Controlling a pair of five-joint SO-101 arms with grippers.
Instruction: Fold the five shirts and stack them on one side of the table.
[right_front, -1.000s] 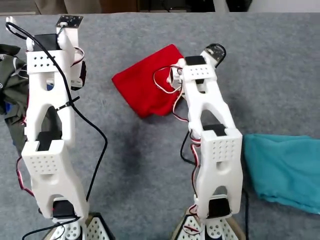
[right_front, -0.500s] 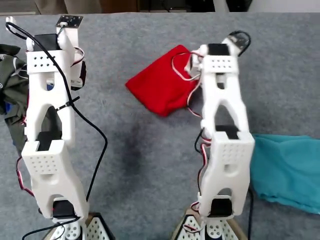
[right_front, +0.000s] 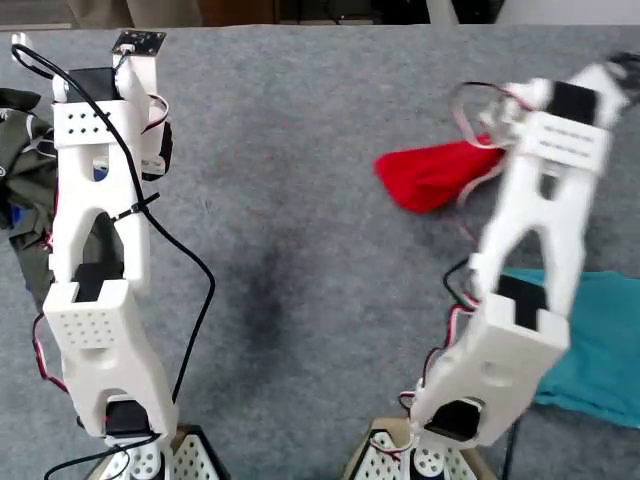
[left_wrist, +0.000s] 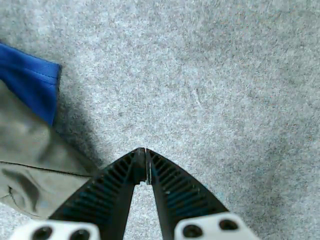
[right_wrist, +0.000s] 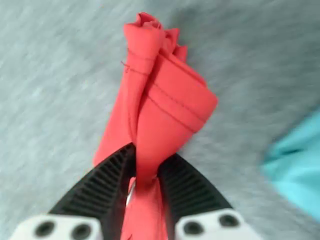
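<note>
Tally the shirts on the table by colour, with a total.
red shirt: 1
teal shirt: 1
olive shirt: 1
blue shirt: 1
Total: 4

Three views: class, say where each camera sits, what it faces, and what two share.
High view: overhead, facing down at the table; both arms.
Left wrist view: on left arm, facing table; left gripper shut.
Right wrist view: on right arm; right gripper grips the red shirt.
Shared: the red shirt, high and right wrist.
</note>
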